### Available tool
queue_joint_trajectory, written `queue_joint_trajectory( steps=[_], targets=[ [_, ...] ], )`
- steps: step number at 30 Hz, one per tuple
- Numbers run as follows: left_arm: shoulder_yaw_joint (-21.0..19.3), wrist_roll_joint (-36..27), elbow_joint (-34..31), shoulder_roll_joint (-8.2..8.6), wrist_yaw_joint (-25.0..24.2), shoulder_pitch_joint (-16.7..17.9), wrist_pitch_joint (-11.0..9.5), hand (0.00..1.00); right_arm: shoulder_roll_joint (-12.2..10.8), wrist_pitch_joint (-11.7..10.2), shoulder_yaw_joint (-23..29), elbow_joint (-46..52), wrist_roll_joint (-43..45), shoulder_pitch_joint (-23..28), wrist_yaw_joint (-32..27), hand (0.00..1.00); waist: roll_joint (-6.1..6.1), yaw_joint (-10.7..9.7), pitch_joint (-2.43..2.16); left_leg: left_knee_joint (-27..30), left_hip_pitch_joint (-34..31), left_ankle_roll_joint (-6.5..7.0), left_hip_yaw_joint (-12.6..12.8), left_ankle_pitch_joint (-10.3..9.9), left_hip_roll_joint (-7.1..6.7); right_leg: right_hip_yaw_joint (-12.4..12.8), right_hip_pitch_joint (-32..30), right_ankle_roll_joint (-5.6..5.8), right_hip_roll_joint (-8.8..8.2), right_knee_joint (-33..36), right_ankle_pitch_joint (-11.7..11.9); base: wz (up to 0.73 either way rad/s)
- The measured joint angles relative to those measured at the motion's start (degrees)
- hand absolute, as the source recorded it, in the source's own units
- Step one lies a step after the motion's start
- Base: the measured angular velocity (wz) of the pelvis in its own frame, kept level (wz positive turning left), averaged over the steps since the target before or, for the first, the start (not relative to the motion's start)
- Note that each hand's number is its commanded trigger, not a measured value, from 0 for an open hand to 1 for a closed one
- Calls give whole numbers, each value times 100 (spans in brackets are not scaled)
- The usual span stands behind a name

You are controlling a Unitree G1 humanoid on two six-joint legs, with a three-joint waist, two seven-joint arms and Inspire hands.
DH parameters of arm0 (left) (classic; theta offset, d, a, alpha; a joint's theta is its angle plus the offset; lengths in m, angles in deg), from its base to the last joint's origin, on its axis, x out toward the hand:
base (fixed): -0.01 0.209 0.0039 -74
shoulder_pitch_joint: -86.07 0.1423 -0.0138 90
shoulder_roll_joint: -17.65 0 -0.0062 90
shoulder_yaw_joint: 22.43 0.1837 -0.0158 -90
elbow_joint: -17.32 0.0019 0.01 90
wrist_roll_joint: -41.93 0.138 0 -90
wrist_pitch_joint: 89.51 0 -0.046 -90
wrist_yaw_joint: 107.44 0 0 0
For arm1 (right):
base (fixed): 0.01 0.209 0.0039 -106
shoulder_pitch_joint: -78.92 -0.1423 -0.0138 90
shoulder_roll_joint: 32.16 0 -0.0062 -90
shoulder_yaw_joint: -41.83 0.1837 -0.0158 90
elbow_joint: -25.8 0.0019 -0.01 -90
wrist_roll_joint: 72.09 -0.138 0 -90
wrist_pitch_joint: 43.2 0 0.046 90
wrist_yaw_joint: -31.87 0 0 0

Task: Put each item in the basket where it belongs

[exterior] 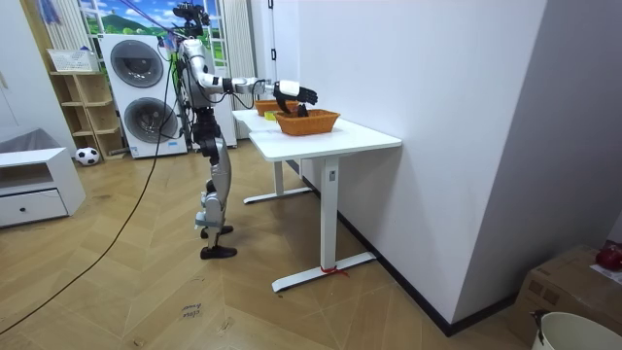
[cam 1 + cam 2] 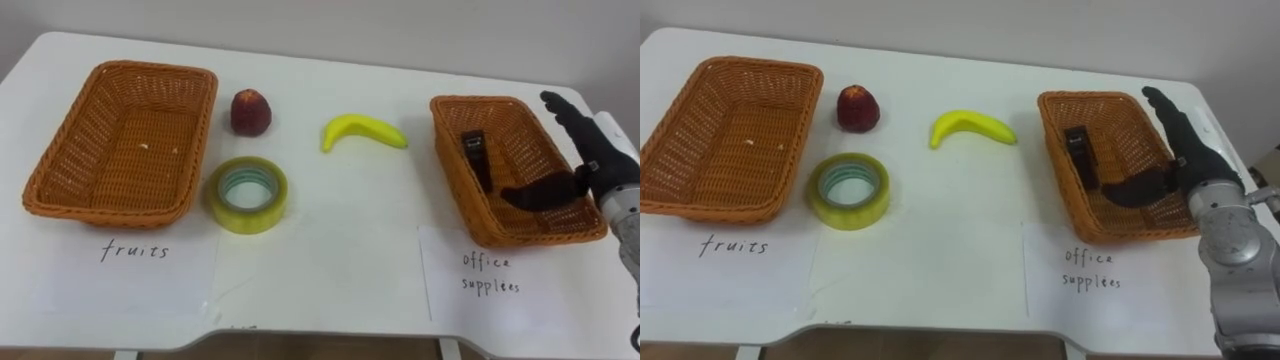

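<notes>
Three items lie loose on the table (image 2: pixel 330 260): nearest the front edge, a tape roll (image 2: pixel 247 194) lies flat beside the fruits basket (image 2: pixel 110 208), judged light, stiff and slick, so best pinched through its core. Toward the right edge, the right hand (image 2: pixel 600 160) hangs straight-fingered and empty over the office basket (image 2: pixel 455 165), which holds a dark object (image 2: pixel 474 156). Farther back lie a red fruit (image 2: pixel 250 111) and a banana (image 2: pixel 363 131), likely bruisable and best grasped round the middle.

Left sheet (image 2: pixel 135 285) reads "fruits", right sheet (image 2: pixel 490 300) "office supplies".
</notes>
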Motion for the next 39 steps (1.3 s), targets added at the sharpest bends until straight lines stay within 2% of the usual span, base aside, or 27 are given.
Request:
queue_joint_trajectory(
  steps=[10, 21, 39],
  targets=[
    [7, -4, 25, 0, 13, -11, -17, 0, -1, -4, 0, 275, -20, 0, 24, 0, 0, 7, 5, -9, -7, 0, 1, 0, 1, -18, -4, 0, 2, -3, 0, 0],
    [5, 1, 51, 8, 76, -97, -47, 0, 0, -26, 0, 1591, -245, -1, -259, 0, 28, 85, 19, -21, 41, 0, -1, 0, -1, 15, 47, 0, 2, -10, 0, 0],
    [-22, 46, -66, 49, -49, -104, -45, 0, 0, 8, 0, 2198, -861, -347, -256, 0, 27, 196, 13, -20, 28, 0, -13, 0, -2, -20, 54, 0, -3, -3, 0, 0]
  ],
)
